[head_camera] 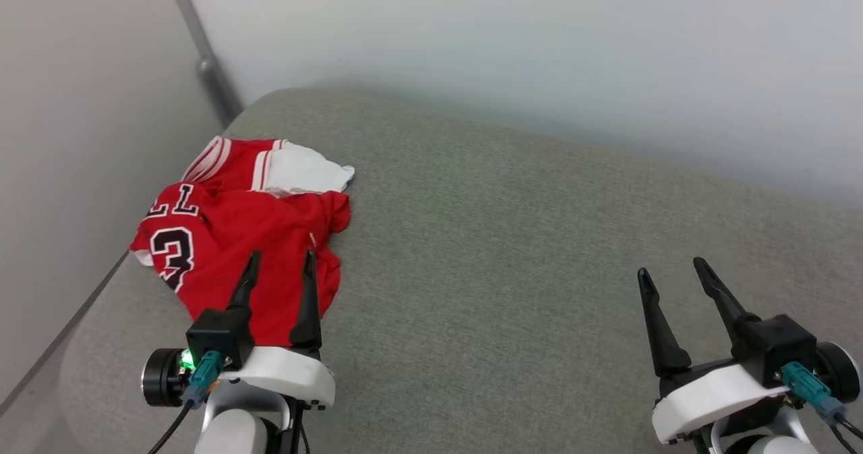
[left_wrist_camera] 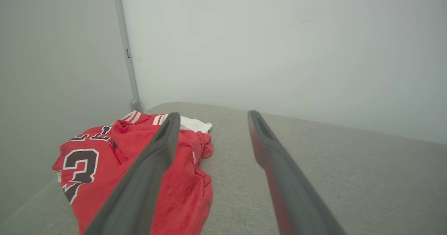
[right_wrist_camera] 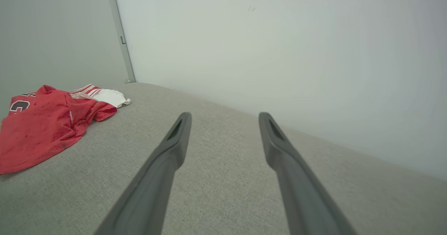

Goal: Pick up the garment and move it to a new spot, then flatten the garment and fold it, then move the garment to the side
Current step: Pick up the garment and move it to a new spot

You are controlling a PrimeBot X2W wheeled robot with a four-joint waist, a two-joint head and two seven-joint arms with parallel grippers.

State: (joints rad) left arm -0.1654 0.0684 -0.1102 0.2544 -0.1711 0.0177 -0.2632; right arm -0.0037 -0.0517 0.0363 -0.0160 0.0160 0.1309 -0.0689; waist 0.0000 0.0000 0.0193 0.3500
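The garment (head_camera: 222,238), a red jersey with a white sleeve, striped trim and black letters and a number, lies crumpled at the far left of the grey cushioned surface (head_camera: 506,238). My left gripper (head_camera: 281,260) hovers open over its near edge, nothing between the fingers. In the left wrist view the garment (left_wrist_camera: 104,158) lies ahead on the left, partly behind the left finger of that gripper (left_wrist_camera: 213,114). My right gripper (head_camera: 671,268) stands open far to the right over bare fabric. The right wrist view has the garment (right_wrist_camera: 42,126) at the far left, well away from the open gripper (right_wrist_camera: 225,115).
Pale walls close off the left and the back, meeting in a corner with a grey vertical strip (head_camera: 202,56). The cushion's left edge (head_camera: 81,305) runs right beside the garment. Bare grey fabric stretches between the two grippers and towards the back wall.
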